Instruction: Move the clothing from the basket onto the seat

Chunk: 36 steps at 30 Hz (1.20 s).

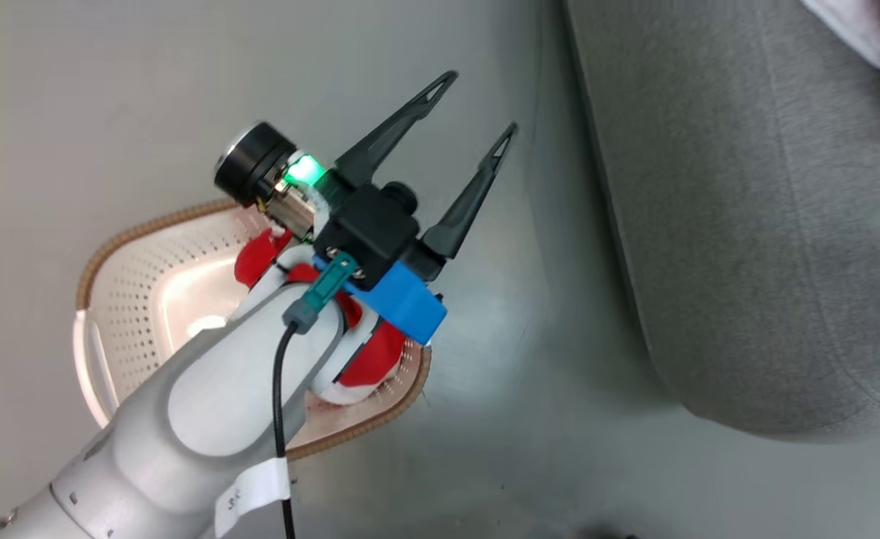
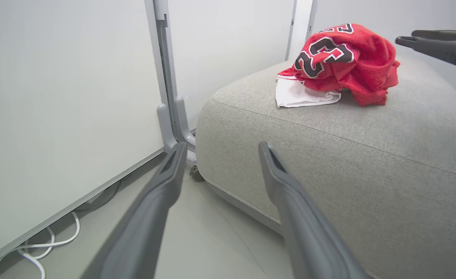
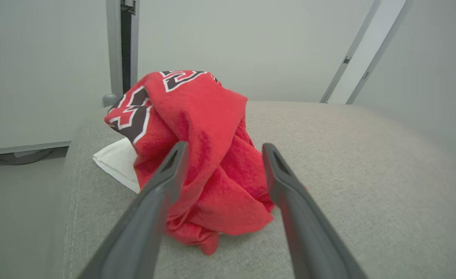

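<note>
Crumpled red fabric jersey [image 3: 208, 116] just ahead of right claw [image 3: 225, 148], claw wide and empty, black-and-white numerals, white lining peeking out

The grey floor [image 1: 545, 464] carries the seat [image 2: 348, 162] and, beside the seat, the basket [image 1: 129, 299]. On the seat, near its corner, lies a crumpled red jersey [image 2: 344, 58] with white lining.

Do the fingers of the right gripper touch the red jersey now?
Apart. In the left wrist view, a strip of pale wall shows between the fingers of the right gripper and the jersey.
</note>
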{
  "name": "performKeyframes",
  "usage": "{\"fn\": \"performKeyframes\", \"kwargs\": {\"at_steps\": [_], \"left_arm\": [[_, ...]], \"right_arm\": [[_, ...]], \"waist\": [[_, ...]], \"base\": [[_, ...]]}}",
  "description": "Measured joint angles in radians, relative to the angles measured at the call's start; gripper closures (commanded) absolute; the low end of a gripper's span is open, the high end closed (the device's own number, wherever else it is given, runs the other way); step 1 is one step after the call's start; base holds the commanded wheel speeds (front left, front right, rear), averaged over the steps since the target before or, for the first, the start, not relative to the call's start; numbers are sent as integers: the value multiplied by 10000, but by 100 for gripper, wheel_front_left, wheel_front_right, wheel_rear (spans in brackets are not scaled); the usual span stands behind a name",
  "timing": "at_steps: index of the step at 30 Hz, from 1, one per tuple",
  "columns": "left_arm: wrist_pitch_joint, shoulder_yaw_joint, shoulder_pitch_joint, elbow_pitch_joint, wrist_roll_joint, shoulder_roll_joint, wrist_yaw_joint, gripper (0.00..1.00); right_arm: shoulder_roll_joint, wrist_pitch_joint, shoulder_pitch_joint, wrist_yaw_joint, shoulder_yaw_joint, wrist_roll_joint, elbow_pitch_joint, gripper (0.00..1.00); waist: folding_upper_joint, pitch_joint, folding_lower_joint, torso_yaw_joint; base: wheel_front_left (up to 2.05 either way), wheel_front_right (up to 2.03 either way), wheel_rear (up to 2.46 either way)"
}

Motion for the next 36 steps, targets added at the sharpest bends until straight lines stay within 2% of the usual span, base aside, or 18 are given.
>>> {"fn": "performKeyframes", "kwargs": {"at_steps": [4,9,18,28,36], "left_arm": [[-276,418,614,217,-405,-21,188,0],[-382,1103,1536,313,-700,31,426,0],[-403,3321,3317,-458,-403,-31,504,0],[-412,5854,5457,-677,533,-573,150,0],[-412,7187,6631,-759,1352,-1296,-376,0]], "right_arm": [[198,0,726,0,535,-165,-989,0],[343,-2,1624,0,1768,-174,-2092,0],[784,-2,2528,0,3766,90,-2784,0],[1179,0,3184,0,4865,171,-2708,0],[1452,-2,3881,0,4980,71,-2238,0]], "waist": [[0,-820,0,-17],[0,-1928,-1,28],[0,-3482,-2,708],[0,-4734,-2,1746],[0,-5404,-2,2256]], "base": [[0,0,0],[0,0,0],[0,0,0],[0,0,0],[0,0,0]]}}
